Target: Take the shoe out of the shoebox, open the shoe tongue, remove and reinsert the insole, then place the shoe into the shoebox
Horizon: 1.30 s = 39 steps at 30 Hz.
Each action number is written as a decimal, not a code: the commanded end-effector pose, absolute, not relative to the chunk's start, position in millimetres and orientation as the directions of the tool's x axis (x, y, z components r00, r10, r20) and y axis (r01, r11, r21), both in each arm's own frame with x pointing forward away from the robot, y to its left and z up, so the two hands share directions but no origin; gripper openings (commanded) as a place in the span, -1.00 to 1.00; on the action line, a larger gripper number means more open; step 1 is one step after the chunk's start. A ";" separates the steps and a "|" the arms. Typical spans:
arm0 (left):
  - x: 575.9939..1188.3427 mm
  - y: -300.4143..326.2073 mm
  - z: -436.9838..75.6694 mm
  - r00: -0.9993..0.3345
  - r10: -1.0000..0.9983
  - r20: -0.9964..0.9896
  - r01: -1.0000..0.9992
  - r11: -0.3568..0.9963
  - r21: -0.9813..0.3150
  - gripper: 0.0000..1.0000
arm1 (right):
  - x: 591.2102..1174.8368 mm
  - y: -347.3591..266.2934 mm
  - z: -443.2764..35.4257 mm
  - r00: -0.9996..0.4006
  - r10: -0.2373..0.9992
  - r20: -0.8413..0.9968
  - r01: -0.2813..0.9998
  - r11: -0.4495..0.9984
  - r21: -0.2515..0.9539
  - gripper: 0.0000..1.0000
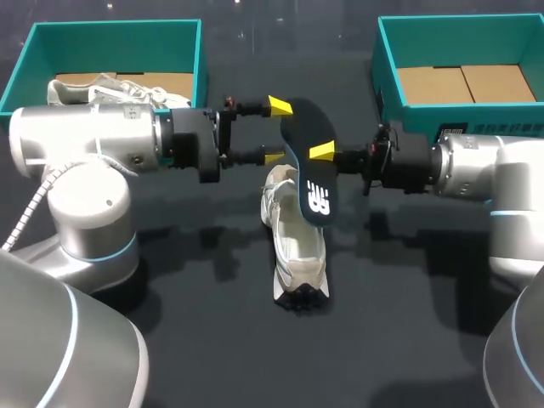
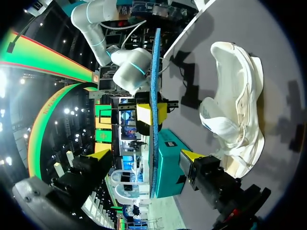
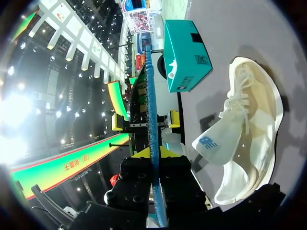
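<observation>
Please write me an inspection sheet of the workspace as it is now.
Surface: dark table.
Job's things: white shoe lies on the table; insole out, held above it; second shoe in left box; no shoe seen in right box.
Clutter: nothing seen.
Grippers: right gripper shut on insole; left gripper open, insole between its fingers.
Cables: white coiled cable beside left arm.
Surroundings: exhibition hall with booths, lights and bright signs.
</observation>
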<state>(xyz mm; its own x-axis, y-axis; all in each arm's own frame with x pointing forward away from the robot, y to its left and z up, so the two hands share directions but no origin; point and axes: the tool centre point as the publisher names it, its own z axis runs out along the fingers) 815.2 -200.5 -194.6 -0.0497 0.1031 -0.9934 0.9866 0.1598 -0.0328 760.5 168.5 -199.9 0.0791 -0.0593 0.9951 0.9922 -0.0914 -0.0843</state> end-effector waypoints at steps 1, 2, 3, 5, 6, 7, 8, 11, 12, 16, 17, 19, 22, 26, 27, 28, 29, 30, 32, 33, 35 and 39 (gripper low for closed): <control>816.3 -212.9 -198.2 -0.047 0.104 -0.993 0.986 0.164 -0.030 0.55 | 758.5 174.3 -197.3 0.071 -0.054 0.996 0.992 -0.097 -0.076 -1.00; 816.3 -214.4 -198.8 -0.047 0.106 -0.993 0.986 0.165 -0.029 0.47 | 758.3 174.9 -196.5 0.068 -0.054 0.996 0.993 -0.097 -0.073 -1.00; 816.2 -216.0 -199.5 -0.046 0.109 -0.993 0.986 0.167 -0.028 0.37 | 758.1 175.4 -195.8 0.066 -0.052 0.996 0.993 -0.097 -0.071 -1.00; 816.0 -218.3 -200.4 -0.047 0.110 -0.993 0.986 0.166 -0.028 0.16 | 757.6 176.1 -194.8 0.063 -0.049 0.997 0.993 -0.094 -0.067 -1.00; 815.6 -219.6 -201.0 -0.047 0.111 -0.993 0.986 0.166 -0.028 0.05 | 757.4 176.4 -194.7 0.063 -0.047 0.997 0.993 -0.093 -0.067 -1.00; 815.1 -220.5 -201.2 -0.048 0.113 -0.992 0.986 0.164 -0.029 -0.03 | 757.1 176.7 -194.5 0.062 -0.046 0.997 0.994 -0.091 -0.066 -1.00; 814.3 -221.5 -201.4 -0.047 0.114 -0.992 0.986 0.162 -0.028 -0.05 | 756.8 177.0 -194.6 0.062 -0.046 0.997 0.994 -0.088 -0.066 -1.00; 812.9 -223.3 -201.8 -0.044 0.118 -0.992 0.987 0.160 -0.025 -0.15 | 756.5 177.9 -195.1 0.063 -0.045 0.997 0.994 -0.082 -0.067 -1.00; 812.8 -223.7 -202.0 -0.044 0.118 -0.992 0.987 0.160 -0.024 -0.20 | 756.5 178.1 -195.3 0.064 -0.045 0.997 0.995 -0.080 -0.067 -1.00; 813.1 -224.2 -202.6 -0.042 0.122 -0.992 0.987 0.162 -0.022 -0.22 | 756.8 178.5 -196.1 0.066 -0.044 0.997 0.995 -0.075 -0.069 -1.00; 813.1 -224.4 -203.0 -0.041 0.123 -0.992 0.987 0.161 -0.021 -0.22 | 757.0 178.5 -196.2 0.066 -0.044 0.997 0.995 -0.074 -0.069 -1.00; 812.9 -225.2 -203.6 -0.040 0.126 -0.991 0.987 0.160 -0.019 -0.27 | 757.4 178.5 -196.3 0.066 -0.044 0.997 0.995 -0.072 -0.069 -1.00; 812.6 -225.6 -203.9 -0.038 0.129 -0.991 0.988 0.156 -0.018 -0.31 | 758.4 178.4 -196.4 0.067 -0.043 0.997 0.995 -0.070 -0.070 -1.00; 810.1 -228.9 -205.7 -0.028 0.134 -0.991 0.988 0.153 -0.007 -0.36 | 759.7 177.7 -196.9 0.069 -0.043 0.997 0.995 -0.070 -0.072 -1.00; 809.5 -229.9 -206.3 -0.027 0.134 -0.991 0.988 0.153 -0.006 -0.42 | 760.0 177.6 -197.1 0.069 -0.044 0.997 0.995 -0.071 -0.072 -1.00; 809.4 -230.3 -206.5 -0.026 0.135 -0.991 0.988 0.153 -0.005 -0.47 | 760.3 177.5 -197.3 0.069 -0.045 0.997 0.995 -0.071 -0.072 -1.00; 809.0 -231.6 -207.3 -0.026 0.136 -0.990 0.988 0.152 -0.005 -0.47 | 760.6 177.4 -197.4 0.069 -0.047 0.997 0.995 -0.071 -0.073 -1.00; 808.8 -232.3 -207.7 -0.026 0.137 -0.990 0.989 0.150 -0.005 -0.51 | 760.8 177.3 -197.5 0.070 -0.047 0.996 0.995 -0.070 -0.073 -1.00; 808.5 -233.5 -208.3 -0.025 0.140 -0.990 0.989 0.147 -0.004 -0.62 | 761.5 177.1 -197.6 0.070 -0.048 0.996 0.995 -0.070 -0.073 -1.00; 808.4 -234.0 -208.6 -0.025 0.141 -0.990 0.989 0.145 -0.004 -0.65 | 761.8 177.0 -197.6 0.070 -0.048 0.996 0.995 -0.070 -0.073 -1.00; 808.7 -235.4 -209.1 -0.025 0.142 -0.989 0.990 0.144 -0.004 -1.00 | 762.5 176.6 -197.6 0.071 -0.049 0.996 0.995 -0.070 -0.074 -1.00; 809.6 -236.6 -210.1 -0.024 0.147 -0.989 0.990 0.143 -0.002 -1.00 | 763.1 175.8 -198.0 0.080 -0.056 0.995 0.994 -0.066 -0.084 -1.00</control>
